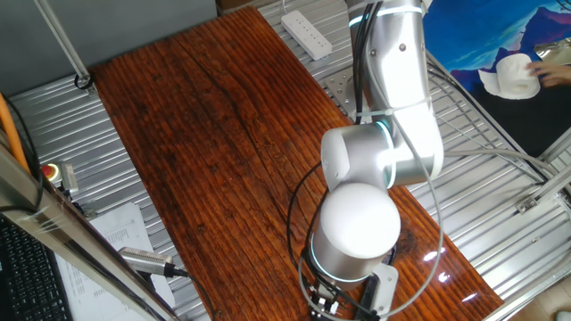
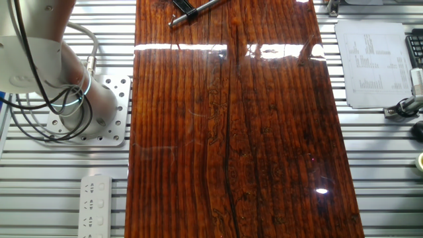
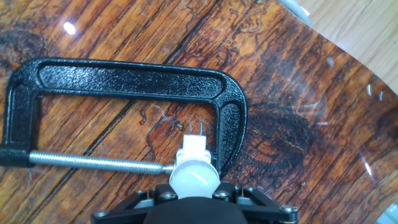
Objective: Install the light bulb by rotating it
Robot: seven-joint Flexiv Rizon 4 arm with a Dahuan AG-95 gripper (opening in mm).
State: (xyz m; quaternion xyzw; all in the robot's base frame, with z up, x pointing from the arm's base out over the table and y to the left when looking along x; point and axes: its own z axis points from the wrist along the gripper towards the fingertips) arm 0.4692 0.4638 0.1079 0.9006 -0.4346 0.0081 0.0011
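In the hand view the light bulb (image 3: 194, 176), a small white dome with a short white base and two thin pins, sits at the bottom centre between the black jaws of my gripper (image 3: 194, 190), which is shut on it. The pins hang just above the wood inside a black C-clamp (image 3: 124, 78) that lies flat on the table. They are close to the tip of the clamp's threaded screw (image 3: 93, 162). In one fixed view the arm's white joint caps (image 1: 359, 223) hide the bulb and part of the gripper. The other fixed view shows only the arm's base (image 2: 46, 59).
The dark wooden tabletop (image 1: 214, 134) lies on a slatted metal bench. A white power strip (image 1: 308, 34) lies beyond the arm. A printed sheet (image 2: 370, 63), a pen-like tool (image 2: 192, 10) and a red button (image 1: 51, 171) are around the board's edges.
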